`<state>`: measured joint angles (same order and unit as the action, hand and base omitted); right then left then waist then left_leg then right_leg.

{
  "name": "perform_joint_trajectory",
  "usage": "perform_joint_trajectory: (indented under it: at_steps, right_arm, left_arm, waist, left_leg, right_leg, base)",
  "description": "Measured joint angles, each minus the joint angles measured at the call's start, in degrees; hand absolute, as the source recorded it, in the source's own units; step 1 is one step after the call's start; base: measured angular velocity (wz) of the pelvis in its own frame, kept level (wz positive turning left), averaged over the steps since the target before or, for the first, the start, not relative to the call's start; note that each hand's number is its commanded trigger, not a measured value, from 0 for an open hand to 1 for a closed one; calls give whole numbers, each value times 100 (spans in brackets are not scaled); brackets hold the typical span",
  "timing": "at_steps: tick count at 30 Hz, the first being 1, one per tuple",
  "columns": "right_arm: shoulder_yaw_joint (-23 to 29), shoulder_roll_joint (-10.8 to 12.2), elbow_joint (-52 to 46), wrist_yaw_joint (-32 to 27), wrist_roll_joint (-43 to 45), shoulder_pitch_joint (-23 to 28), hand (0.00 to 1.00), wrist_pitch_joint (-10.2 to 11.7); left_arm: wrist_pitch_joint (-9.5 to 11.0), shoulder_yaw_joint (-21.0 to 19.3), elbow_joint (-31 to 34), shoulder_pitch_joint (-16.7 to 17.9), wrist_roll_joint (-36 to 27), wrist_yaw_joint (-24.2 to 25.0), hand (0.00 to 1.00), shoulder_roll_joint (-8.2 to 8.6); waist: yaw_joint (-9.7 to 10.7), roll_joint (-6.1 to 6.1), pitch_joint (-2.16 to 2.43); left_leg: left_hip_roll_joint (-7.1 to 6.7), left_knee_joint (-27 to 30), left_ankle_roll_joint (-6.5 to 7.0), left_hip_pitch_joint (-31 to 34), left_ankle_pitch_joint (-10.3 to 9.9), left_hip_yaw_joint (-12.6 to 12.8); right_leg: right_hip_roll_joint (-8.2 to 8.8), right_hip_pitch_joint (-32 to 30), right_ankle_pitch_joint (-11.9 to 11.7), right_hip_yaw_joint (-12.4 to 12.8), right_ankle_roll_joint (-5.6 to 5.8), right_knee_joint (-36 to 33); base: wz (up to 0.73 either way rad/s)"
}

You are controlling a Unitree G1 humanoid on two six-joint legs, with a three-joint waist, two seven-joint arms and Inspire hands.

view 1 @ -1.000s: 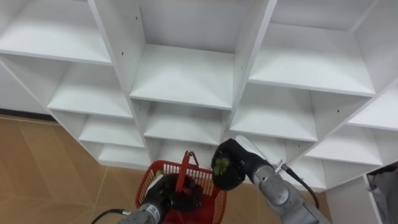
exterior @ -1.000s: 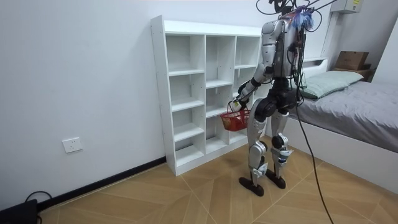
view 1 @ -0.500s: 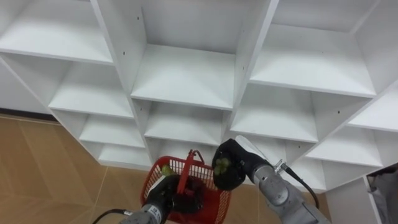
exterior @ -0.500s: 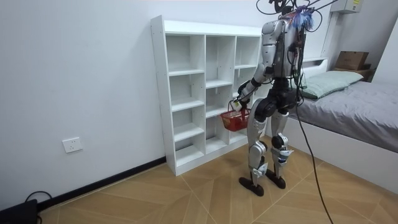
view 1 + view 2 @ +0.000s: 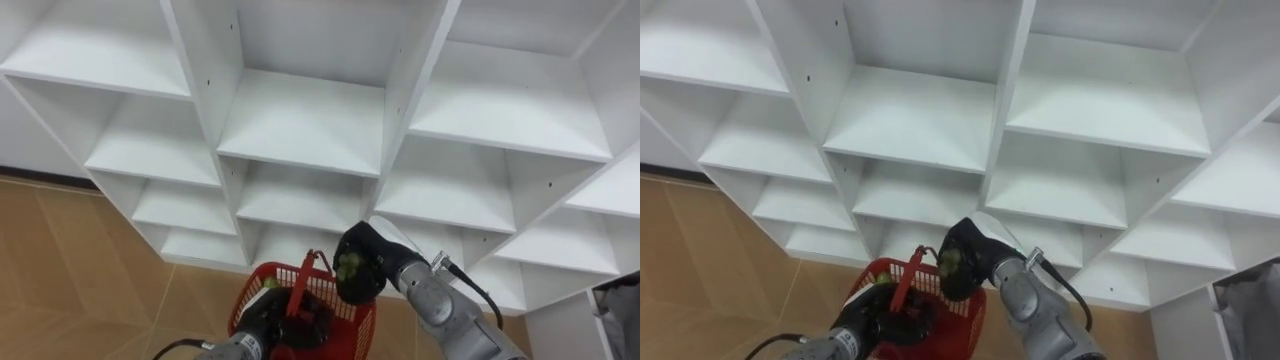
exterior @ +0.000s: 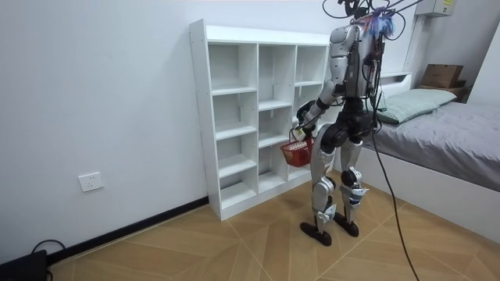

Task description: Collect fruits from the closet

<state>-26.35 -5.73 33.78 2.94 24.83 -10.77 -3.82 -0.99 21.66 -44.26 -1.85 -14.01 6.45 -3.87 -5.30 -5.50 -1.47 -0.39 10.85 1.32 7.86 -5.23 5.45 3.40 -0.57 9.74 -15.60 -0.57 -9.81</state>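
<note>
A Unitree G1 humanoid stands upright on a wooden floor [image 5: 70, 270], close in front of a white shelf unit [image 5: 300, 120] whose open compartments take up the upper and middle parts of the head camera's frame.

At bottom centre, its right hand [image 5: 374, 268] comes in from the lower right with the dark palm turned toward the camera. The fingers are curled round a dark round fruit with a green, lobed top. The fruit is held in the air just above the right-hand edge of a red basket [image 5: 352, 322], in front of the unit's lower middle compartments.

The basket is off the floor at the bottom edge of the frame, its handle [image 5: 300, 288] standing upright. The left hand [image 5: 262, 312] rises from the lower left, and its dark fingers are closed on the basket at the foot of the handle. Dark shapes lie inside the basket, but what they are cannot be told.

In the room view, the robot faces the shelf unit at centre right of the frame. The basket [image 6: 298, 153] is at hip height between its body and the shelves. A bed [image 6: 445, 133] stands behind it at the right edge of the frame.
</note>
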Motion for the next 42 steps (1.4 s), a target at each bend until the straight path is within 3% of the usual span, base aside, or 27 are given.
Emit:
perform_joint_trajectory:
  at_steps: [8,16,17,20,21,42]
  right_arm:
    - [-10,3,1,101,19,-1,100,-6]
    - [-16,35,1,101,43,-1,100,-128]
    - [-16,39,1,100,43,-1,93,-128]
    - [-16,81,1,101,44,-1,3,-128]
    - [-16,86,1,100,43,-1,0,-128]
    - [-40,88,138,97,69,-38,0,-128]
  left_arm:
    - [-115,58,-7,-3,1,90,100,32]
    - [-149,57,-4,-18,2,141,100,74]
    - [-151,57,-4,-19,2,141,100,73]
    - [-152,57,-3,-22,2,146,100,74]
    - [-152,57,-3,-23,2,147,100,74]
    - [-162,120,-15,-41,3,199,100,48]
  waist:
    - [-4,153,18]
    - [-5,177,16]
    - [-5,177,16]
    - [-5,177,16]
    - [-5,177,16]
    - [13,126,17]
  left_leg:
    - [4,79,13,77,-25,-79]
    - [-13,152,19,156,-28,-98]
    - [-16,159,21,162,-29,-98]
    - [-20,174,31,166,-36,-98]
    - [-21,176,32,167,-37,-98]
    - [-33,175,41,169,-42,-97]
  right_leg:
    - [-3,-26,1,-57,5,-45]
    - [2,-71,6,-85,12,-77]
    - [4,-75,6,-85,12,-78]
    - [8,-74,9,-84,17,-78]
    - [9,-74,10,-84,18,-78]
    - [51,-65,23,-115,39,-76]
  base:
    - [3]
    - [0]
    - [0]
    - [0]
    - [0]
    - [0]
